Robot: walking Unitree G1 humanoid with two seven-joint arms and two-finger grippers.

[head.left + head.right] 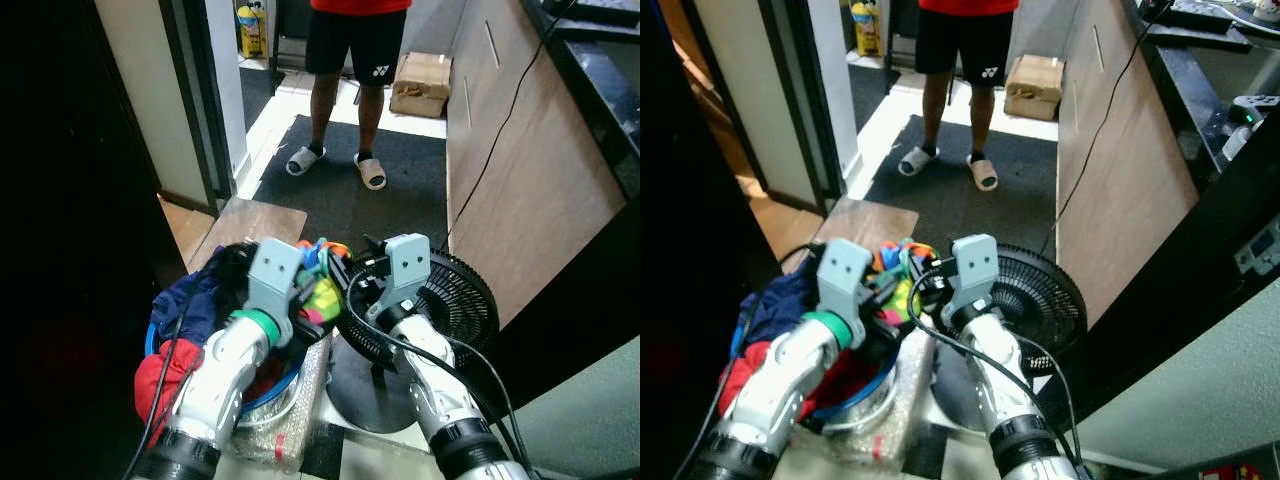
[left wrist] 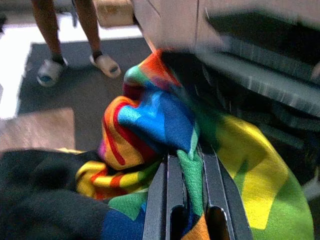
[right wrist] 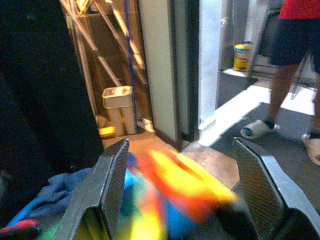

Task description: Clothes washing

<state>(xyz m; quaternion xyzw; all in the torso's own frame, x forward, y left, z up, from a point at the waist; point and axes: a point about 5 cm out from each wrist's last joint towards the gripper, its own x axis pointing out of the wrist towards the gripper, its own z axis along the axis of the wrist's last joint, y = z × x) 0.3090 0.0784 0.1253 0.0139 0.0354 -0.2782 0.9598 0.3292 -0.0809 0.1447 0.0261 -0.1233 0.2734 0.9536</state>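
**Multicolour garment pinched over laundry basket**

Rainbow-patterned garment bunched at top of heap in blue-rimmed basket, held up at far right edge of pile. Gripped by left gripper: jaws closed on a green fold, seen clearly in left wrist view. Right gripper just beside it, jaws spread wide on either side of the blurred bright cloth, not closed on it.

Dark navy cloth draped over basket's left side; red cloth hanging lower over rim. Black cloth lying next to the bright garment. Basket resting on crinkled clear plastic wrap.

Black floor fan right of basket, tilted grille facing up, round base on floor, close under right arm.

Floor: dark grey mat ahead, wooden board near basket's far side, pale tile strip beyond. Wood-panel cabinet side along right, black cable hanging down it. Doorway frame at left, dark beyond. Cardboard box and yellow container at far end.

Person standing on mat, black shorts, red top, white slippers.
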